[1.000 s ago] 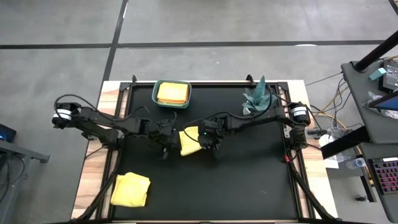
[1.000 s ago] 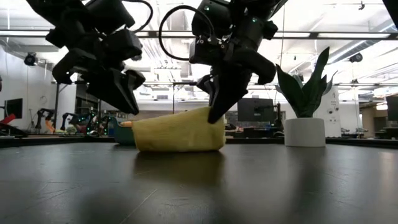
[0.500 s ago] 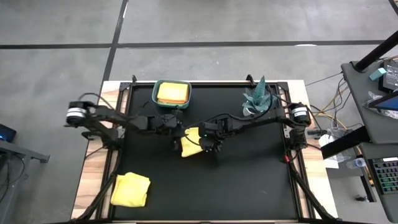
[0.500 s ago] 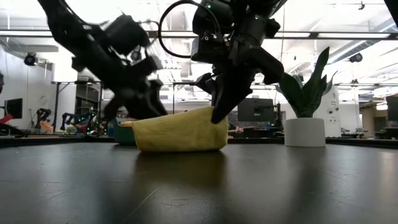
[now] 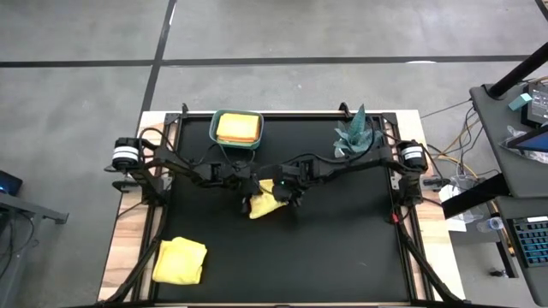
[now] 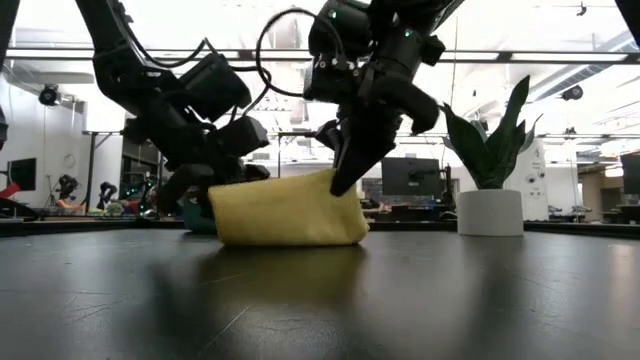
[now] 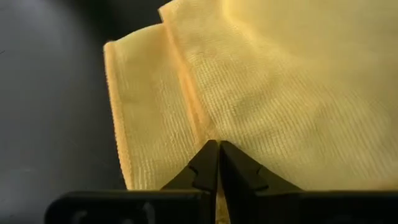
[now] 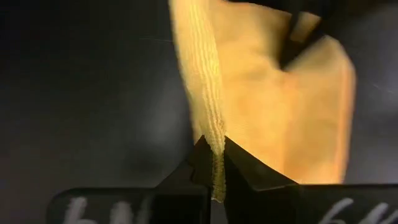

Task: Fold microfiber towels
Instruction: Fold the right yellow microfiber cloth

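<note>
The right gripper [image 8: 211,163] is clamped on a ribbed edge of the soft yellow microfibre towel [image 5: 268,202], its two dark fingers pinched together with the hem running down between them. In the low view it holds that corner raised, so the cloth peaks under it and slopes away to the table. The left gripper [image 7: 217,163] has its fingers pressed together at a seam where two layers of the same towel overlap; it appears to pinch the cloth there, low and close to the table on the opposite side of the towel from the right gripper [image 6: 345,165].

The towel sits near the middle of the black table top [image 5: 342,248], partly doubled over and bunched between the two grippers. A second yellow towel [image 5: 180,260] lies already folded near the front left corner, well apart, and an orange-yellow cloth rests in the teal plastic bin [image 5: 236,128] at the back. A potted green plant [image 6: 489,190] stands at the back right.

The step in hand looks like a fold in mid-course. The next move probably calls for carrying the raised edge across and laying it flat, edges aligned, before letting go.
</note>
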